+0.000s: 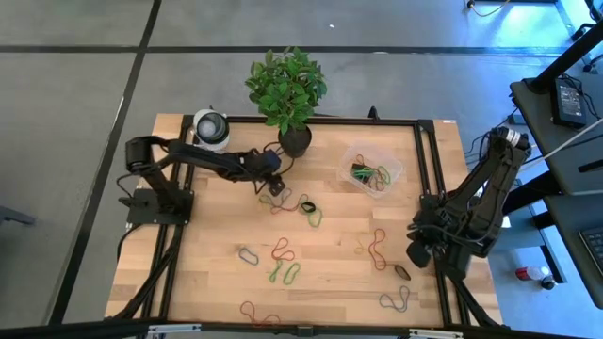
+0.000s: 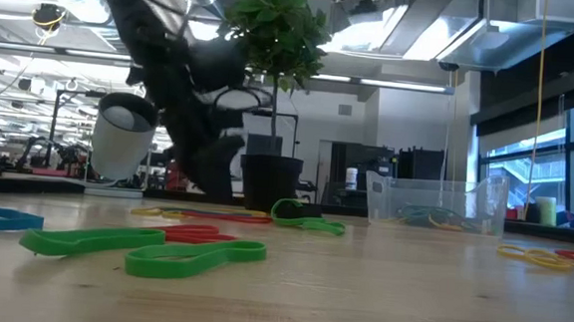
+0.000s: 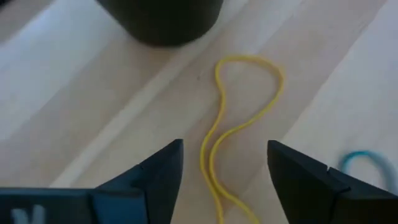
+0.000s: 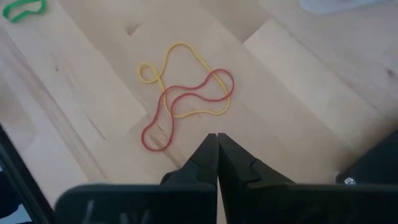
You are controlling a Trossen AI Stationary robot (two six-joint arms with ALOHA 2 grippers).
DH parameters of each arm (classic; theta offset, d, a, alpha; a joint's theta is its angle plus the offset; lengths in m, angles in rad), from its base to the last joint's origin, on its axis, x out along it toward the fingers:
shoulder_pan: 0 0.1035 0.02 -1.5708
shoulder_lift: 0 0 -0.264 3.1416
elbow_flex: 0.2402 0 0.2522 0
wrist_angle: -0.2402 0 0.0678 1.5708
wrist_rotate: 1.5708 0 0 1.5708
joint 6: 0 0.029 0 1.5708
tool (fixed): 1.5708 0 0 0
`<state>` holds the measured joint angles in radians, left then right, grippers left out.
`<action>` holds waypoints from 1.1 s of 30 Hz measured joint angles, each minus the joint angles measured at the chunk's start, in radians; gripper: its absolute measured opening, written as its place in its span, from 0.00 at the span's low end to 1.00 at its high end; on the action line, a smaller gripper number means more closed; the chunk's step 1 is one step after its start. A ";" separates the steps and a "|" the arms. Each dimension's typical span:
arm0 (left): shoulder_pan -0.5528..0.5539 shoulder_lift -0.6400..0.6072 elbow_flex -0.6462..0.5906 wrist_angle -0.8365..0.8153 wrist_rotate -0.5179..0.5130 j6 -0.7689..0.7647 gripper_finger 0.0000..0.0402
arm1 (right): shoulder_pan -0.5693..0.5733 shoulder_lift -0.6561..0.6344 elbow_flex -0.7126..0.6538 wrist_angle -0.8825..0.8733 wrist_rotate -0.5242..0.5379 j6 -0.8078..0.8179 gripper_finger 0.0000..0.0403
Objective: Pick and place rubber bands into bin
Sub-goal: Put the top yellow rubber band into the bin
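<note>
Loose rubber bands lie flat and scattered on the wooden table (image 1: 217, 282). My left gripper (image 3: 225, 146) is open beside the black plant pot (image 3: 165, 18), pointing down at a slant, one finger on each side of a yellow rubber band (image 3: 218, 81) without touching it. It shows in the high view as the left gripper (image 1: 274, 186). The transparent bin (image 1: 349, 162) stands at the far right with several bands inside. My right gripper (image 4: 217, 138) is shut above the table near the right edge, with a red band (image 4: 231, 81) and a yellow band (image 4: 180, 45) crossed ahead of it.
A leafy plant in the black pot (image 1: 294, 139) and a round white-and-grey object (image 1: 211, 127) stand at the far edge. Green bands (image 2: 191, 257) lie near the front, with more bands (image 1: 396, 301) at the front right. A black frame (image 1: 429, 169) borders the table.
</note>
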<state>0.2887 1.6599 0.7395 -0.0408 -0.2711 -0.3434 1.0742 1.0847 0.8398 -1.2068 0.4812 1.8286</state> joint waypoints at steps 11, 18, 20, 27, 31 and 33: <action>-0.011 0.166 0.011 0.135 0.015 -0.023 0.17 | -0.020 0.000 0.000 0.000 0.000 -0.002 0.01; -0.102 0.069 0.054 0.126 0.097 -0.025 0.01 | -0.020 0.000 0.000 -0.006 0.000 -0.029 0.01; -0.136 0.017 0.103 0.117 0.076 -0.004 0.00 | -0.020 0.000 0.000 -0.012 -0.001 -0.033 0.01; -0.281 -0.022 0.341 -0.062 -0.080 0.089 0.00 | -0.020 0.001 0.000 -0.038 0.000 -0.034 0.01; -0.309 0.034 0.494 -0.075 -0.167 0.138 0.00 | -0.020 0.000 0.000 -0.052 0.000 -0.037 0.01; -0.311 0.081 0.590 -0.074 -0.172 0.168 0.00 | -0.020 0.000 0.000 -0.055 0.000 -0.060 0.01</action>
<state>-0.0223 1.7411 1.3297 -0.1146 -0.4427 -0.1750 1.0546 1.0851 0.8402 -1.2619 0.4808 1.7690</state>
